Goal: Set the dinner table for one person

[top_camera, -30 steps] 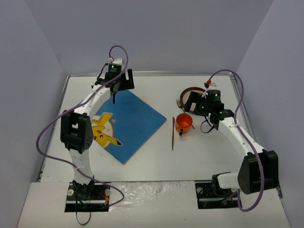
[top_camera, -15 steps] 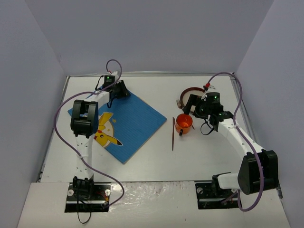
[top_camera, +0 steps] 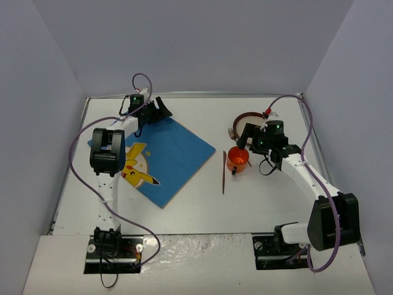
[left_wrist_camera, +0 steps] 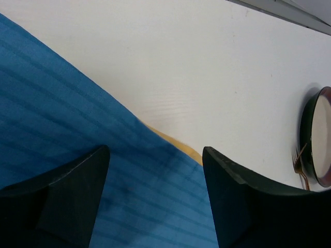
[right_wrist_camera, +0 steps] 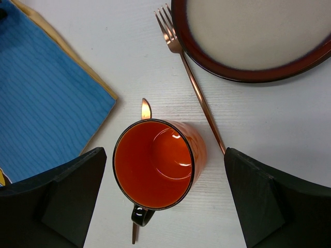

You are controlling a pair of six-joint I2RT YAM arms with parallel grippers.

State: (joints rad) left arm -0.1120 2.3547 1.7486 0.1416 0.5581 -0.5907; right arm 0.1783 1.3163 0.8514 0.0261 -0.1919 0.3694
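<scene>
The left claw hangs with its fingers spread over the far corner of the blue placemat, close to the far edge of the counter on its left half. In its wrist view the left claw has only the mat's ribbed cloth showing between the two dark fingers, and a thin yellow strip peeks out along the mat's edge against the bare white counter; whether the fingertips touch the cloth I cannot tell. The mat lies turned on the diagonal, and its yellow cartoon figure faces the counter's left edge. The right claw is also spread wide, above the orange mug right of the counter's middle. Seen from the wrist, the right claw straddles the mug with a gap on each side, and the mug's handle points away from the plate. A slim copper utensil lies just left of the mug, lengthwise toward the near edge. A fork lies between the mug and the dark-rimmed plate, which sits toward the far right corner, its rim just beside the fork's prongs.
</scene>
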